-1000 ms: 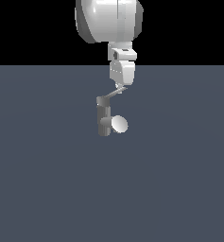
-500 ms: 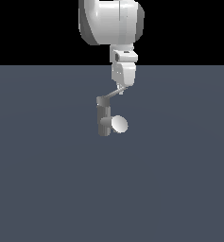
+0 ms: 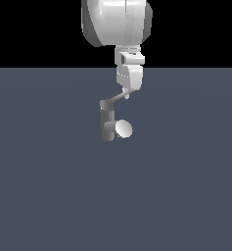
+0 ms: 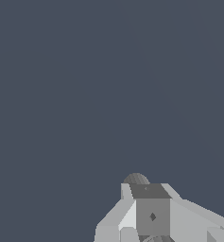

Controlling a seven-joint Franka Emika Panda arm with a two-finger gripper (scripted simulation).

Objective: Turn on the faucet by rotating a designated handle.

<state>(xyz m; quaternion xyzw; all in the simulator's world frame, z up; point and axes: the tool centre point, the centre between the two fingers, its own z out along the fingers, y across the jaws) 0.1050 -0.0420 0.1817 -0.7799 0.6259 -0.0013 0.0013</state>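
A plain slate-grey floor (image 3: 49,196) carries the faucet (image 3: 107,122) near its middle, well away from every edge. The gripper (image 3: 127,94) touches the outer tip of the handle (image 3: 116,97), which sticks out from the post's top; whether it is clenched or released I cannot tell. The turning step seems in hand, and next calls for a steady sideways sweep round the post.

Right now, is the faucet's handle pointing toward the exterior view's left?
No, the handle runs from the top of the faucet post toward the exterior view's right, up to the fingers.

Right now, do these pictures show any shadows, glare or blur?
Exterior view: sharp and evenly lit, no cast shadow under the faucet; only the arm's white shell has a soft sheen, against a black backdrop. Wrist view: flat, shadowless floor; the pincer is crisp but cut off at the edge.
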